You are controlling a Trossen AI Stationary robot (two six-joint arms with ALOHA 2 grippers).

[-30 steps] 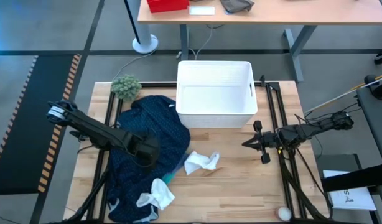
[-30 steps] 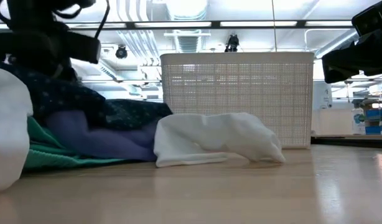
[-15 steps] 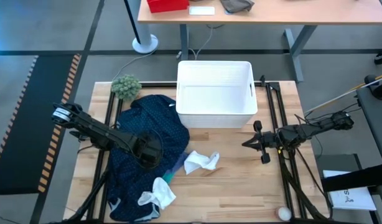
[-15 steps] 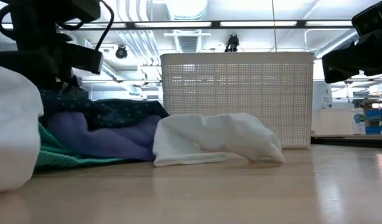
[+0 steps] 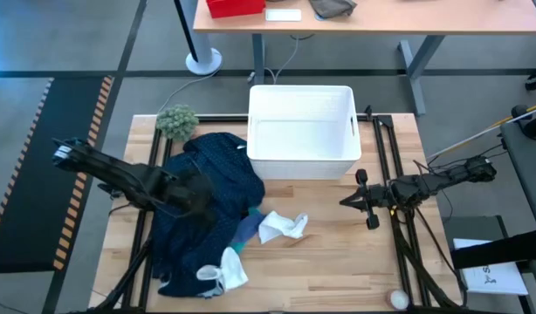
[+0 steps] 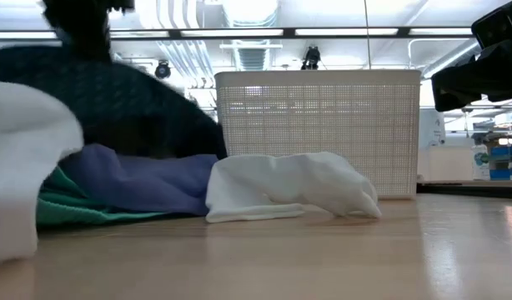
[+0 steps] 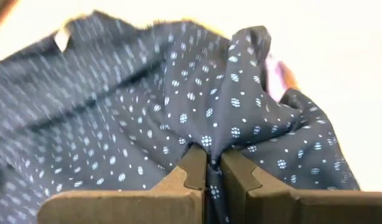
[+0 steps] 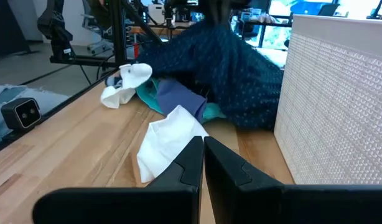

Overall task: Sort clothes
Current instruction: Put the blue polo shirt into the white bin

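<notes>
The large dotted navy garment (image 5: 211,196) lies at the table's left, its middle pulled up into a peak (image 6: 106,92). My left gripper (image 5: 195,189) is shut on it. Beside it a grey-lavender piece (image 5: 250,228) and a turquoise one (image 5: 237,248) peek out from under it. A crumpled white garment (image 5: 282,227) rests on the wood at the centre, and white socks (image 5: 224,271) lie near the front edge. My right gripper (image 5: 345,201) hangs shut at the right, clear of everything. My left gripper pinches a gathered fold of the navy garment (image 7: 206,142) between its two fingers, coming from above at a slant from the table's left. The cloth rises to the fingers in a peak; its outer parts (image 5: 185,270) lie on the table.
A white plastic bin (image 5: 351,131) stands at the back centre. A fuzzy green ball (image 5: 176,120) sits at the back left corner. A small white ball (image 5: 396,299) lies at the front right. Bare wood (image 5: 338,262) stretches across the front right.
My left gripper has risen and moved a little toward the table's back, taking the navy garment's middle up with it. The cloth now stands in a peak, its edges staying down, and more of the grey-lavender piece shows. The socks have shifted slightly.
</notes>
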